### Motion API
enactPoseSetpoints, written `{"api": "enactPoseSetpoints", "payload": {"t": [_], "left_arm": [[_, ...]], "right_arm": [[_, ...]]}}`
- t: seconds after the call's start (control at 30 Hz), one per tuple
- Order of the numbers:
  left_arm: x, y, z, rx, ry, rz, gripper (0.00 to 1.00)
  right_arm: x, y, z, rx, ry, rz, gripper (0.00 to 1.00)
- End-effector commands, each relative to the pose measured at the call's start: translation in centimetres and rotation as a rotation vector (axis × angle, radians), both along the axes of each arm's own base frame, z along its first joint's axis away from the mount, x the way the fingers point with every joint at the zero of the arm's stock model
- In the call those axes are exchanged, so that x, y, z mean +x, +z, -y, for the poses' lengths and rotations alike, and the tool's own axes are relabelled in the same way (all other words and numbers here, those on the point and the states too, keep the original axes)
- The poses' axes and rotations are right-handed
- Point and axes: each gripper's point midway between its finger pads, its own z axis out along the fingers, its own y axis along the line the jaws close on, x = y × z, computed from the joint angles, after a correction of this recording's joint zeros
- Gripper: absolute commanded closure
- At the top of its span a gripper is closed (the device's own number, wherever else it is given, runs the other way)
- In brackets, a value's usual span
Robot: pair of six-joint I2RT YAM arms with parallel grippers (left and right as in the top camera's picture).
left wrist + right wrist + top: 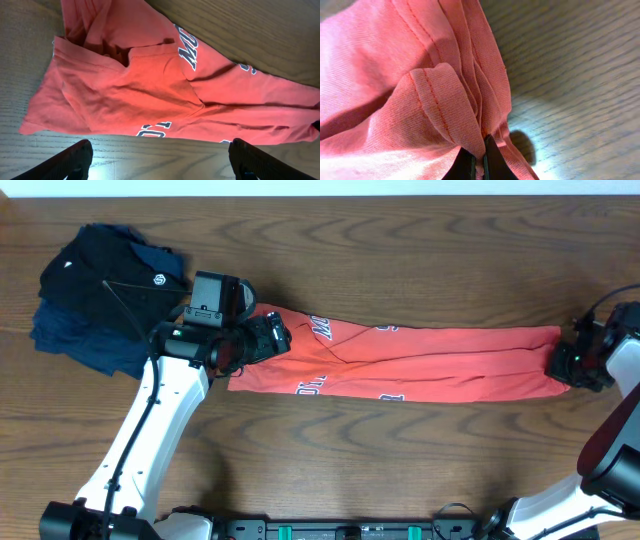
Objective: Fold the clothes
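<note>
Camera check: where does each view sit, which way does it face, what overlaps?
Overhead: above the table, facing straight down; shows the coral-red T-shirt, the left gripper and the right gripper.
Left wrist: faces down at the T-shirt's lettered end; open fingertips along the bottom edge.
Right wrist: close-up of bunched T-shirt fabric, right gripper shut on it.
Shared: all three see the T-shirt.

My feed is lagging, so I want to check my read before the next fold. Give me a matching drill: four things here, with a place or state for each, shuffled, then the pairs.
1. coral T-shirt
2. dark garments
3. left pincer
4. right pincer

A. shut on the shirt's right end
B. piled at the far left corner of the table
C. open, at the shirt's left end
D. laid out as a long strip across the middle

Pairs: 1-D, 2-B, 3-C, 4-A
</note>
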Motion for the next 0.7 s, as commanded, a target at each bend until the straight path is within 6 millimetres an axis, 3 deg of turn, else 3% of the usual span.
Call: {"api": "enactPoseSetpoints", "payload": {"t": [0.0,0.07,0.1,0.2,0.23,0.33,0.67], "left_arm": [[0.1,0.2,0.0,0.001,-0.014,0.006,0.11],[0.1,0.2,0.0,0.001,-0.014,0.006,0.11],[0.1,0.2,0.0,0.001,-0.014,0.006,0.11],[0.1,0.2,0.0,0.001,-0.014,0.006,0.11],[0.1,0.2,0.0,0.001,-0.014,0.006,0.11],[0.1,0.2,0.0,0.001,-0.014,0.006,0.11],[0.1,0.2,0.0,0.001,-0.014,0.007,0.11]], "right_arm": [[1.2,2.9,1.1,-0.055,-0.022,0.068,0.99],[1.2,3.1,1.0,-0.055,-0.022,0.068,0.99],[1.0,3.0,0.9,-0.051,-0.022,0.064,0.92],[0.6,2.8,0.7,-0.041,-0.022,0.044,0.32],[0.6,2.8,0.7,-0.041,-0.022,0.044,0.25],[1.0,3.0,0.9,-0.051,-0.021,0.061,0.20],[2.8,2.7,1.7,-0.082,-0.009,0.122,0.19]]}}
